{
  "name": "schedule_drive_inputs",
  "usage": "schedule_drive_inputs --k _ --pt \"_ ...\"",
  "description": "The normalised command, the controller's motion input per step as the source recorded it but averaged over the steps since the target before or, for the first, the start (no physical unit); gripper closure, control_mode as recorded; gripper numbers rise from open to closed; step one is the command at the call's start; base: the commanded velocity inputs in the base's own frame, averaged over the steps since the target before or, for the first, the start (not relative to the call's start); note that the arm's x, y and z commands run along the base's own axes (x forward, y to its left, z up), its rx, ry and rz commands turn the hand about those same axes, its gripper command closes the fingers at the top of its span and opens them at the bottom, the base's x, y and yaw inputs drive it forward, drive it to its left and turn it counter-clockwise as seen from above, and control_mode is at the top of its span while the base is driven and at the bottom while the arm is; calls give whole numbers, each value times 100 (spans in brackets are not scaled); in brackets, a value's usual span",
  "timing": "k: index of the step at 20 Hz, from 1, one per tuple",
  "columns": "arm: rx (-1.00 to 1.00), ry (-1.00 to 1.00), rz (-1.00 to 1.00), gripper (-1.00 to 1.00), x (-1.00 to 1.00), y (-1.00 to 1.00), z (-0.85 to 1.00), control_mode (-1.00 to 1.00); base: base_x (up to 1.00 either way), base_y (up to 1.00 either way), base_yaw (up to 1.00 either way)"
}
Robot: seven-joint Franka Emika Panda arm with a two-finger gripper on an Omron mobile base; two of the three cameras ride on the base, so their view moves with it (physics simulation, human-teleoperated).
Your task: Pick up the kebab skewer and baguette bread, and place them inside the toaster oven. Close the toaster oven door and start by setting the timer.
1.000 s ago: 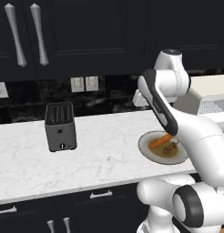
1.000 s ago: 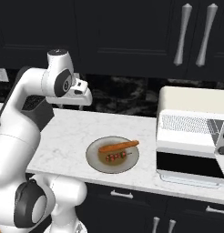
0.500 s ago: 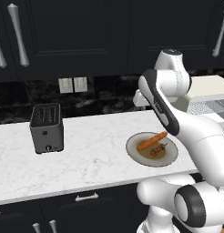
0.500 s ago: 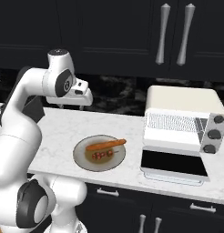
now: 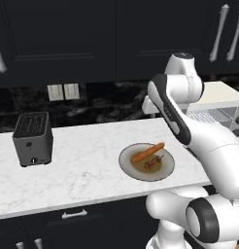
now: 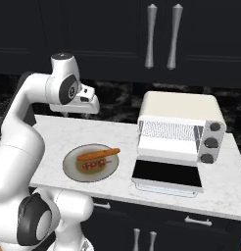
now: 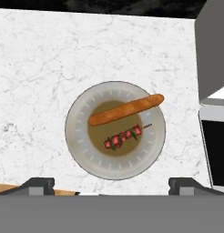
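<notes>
Along the near edge of the white marble counter (image 6: 54, 132), dark drawer fronts with pale bar handles run below, and a grey plate (image 7: 82, 150) with a brown well sits close to that edge. On the plate the kebab skewer (image 7: 124, 136) lies nearer the robot, its stick running diagonally with its bare tip toward the toaster oven (image 6: 180, 125), and the baguette bread (image 7: 126, 109) lies just behind it on nearly the same slant. Just beside the plate, the toaster oven door (image 6: 165, 175) is folded down flat, dark glass facing up, with the wire rack and three round knobs showing behind it. The gripper (image 7: 111, 185) hangs high above the plate with its fingers spread wide apart and nothing between them; only their dark tips show, cut off by the hand view's bottom. Farther left stands a dark grey slot toaster (image 5: 33, 138). Behind everything run a black speckled backsplash with pale wall outlets (image 5: 63, 91) and dark upper cabinets with long silver handles (image 6: 163, 36).
</notes>
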Motion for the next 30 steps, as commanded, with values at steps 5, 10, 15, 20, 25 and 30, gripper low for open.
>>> schedule_drive_inputs --k 5,10,15,20,25,30 --pt "0 0 0 -100 0 0 0 100 17 -41 0" --pt "0 0 0 -100 0 0 0 100 14 -38 0" --pt "0 0 0 -100 0 0 0 100 14 -38 0" --pt "0 0 0 -100 0 0 0 100 15 -39 0" --pt "0 0 0 -100 0 0 0 100 3 -11 0" --pt "0 0 0 -100 0 0 0 100 0 0 0"
